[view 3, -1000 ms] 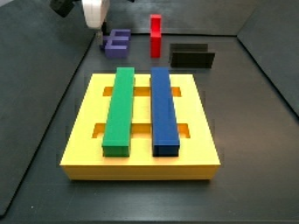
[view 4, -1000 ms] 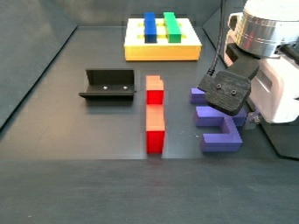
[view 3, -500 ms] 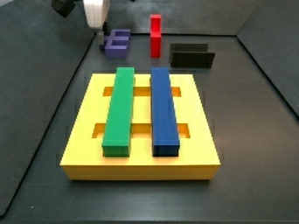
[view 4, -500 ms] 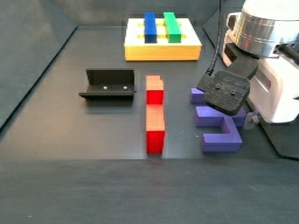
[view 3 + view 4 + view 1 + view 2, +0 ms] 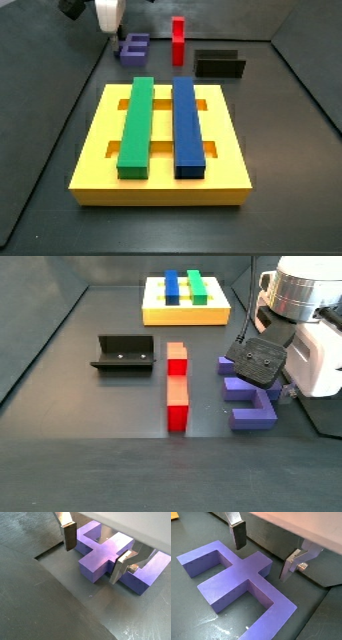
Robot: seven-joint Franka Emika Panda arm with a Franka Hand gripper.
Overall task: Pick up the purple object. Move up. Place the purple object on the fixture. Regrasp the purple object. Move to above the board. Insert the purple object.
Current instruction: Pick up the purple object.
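From my seat the gripper (image 5: pixel 264 549) sits low over the purple object (image 5: pixel 241 579), its two silver fingers spread apart with the middle prong of the piece lying between them. In both wrist views I see a gap between each dark pad and the purple sides, so nothing is pinched (the pads look close, but not touching).

The purple object (image 5: pixel 249 396) lies flat on the dark floor, just beside the red bar (image 5: pixel 175 384). In a side view the gripper (image 5: pixel 258 359) covers the part of the purple object nearest the board (image 5: pixel 186 311), and the robot's white body rises above it. The fixture (image 5: pixel 126 353) stands on the other side of the red bar from the purple object, well apart from it.

In a side view the purple object (image 5: pixel 134 46) is past the far edge of the board (image 5: pixel 163 178), next to the upright red bar (image 5: pixel 178 40), with the fixture (image 5: pixel 219 63) on the red bar's other side. On the board a green bar (image 5: pixel 136 122) and a blue bar (image 5: pixel 187 124) lie side by side.
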